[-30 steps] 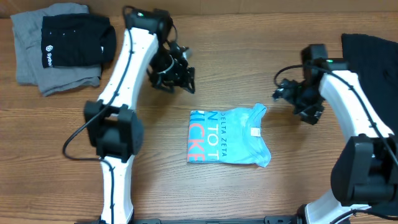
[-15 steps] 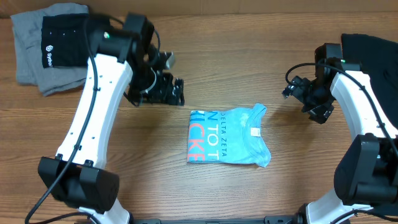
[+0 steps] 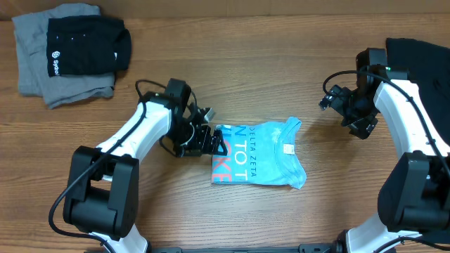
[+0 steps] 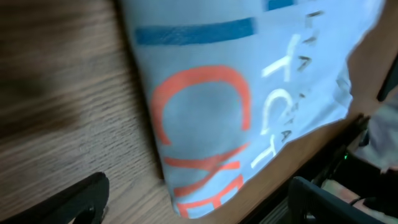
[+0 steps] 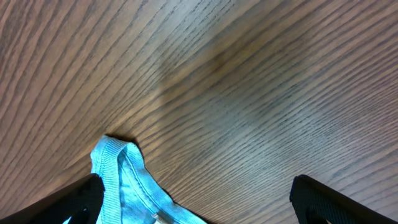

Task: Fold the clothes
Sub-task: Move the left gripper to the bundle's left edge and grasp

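Overhead: shows a light blue T-shirt folded into a compact rectangle at mid-desk, lettering up, right edge a little rumpled. At far left, a folded grey and black stack; at far right, a black garment, apparently not yet folded. Left tool spread wide at the shirt's left edge, gripping nothing. Right tool wide open over bare wood, right of the shirt and apart from it.

Left wrist: looks down on the shirt's lettered edge between two spread fingers, nothing clamped.

Right wrist: catches only a collar corner and bare wood between parted fingers.

Judged from this: folding of the shirt looks done. Probably left to do: moving it to the stack, then tackling the black garment.
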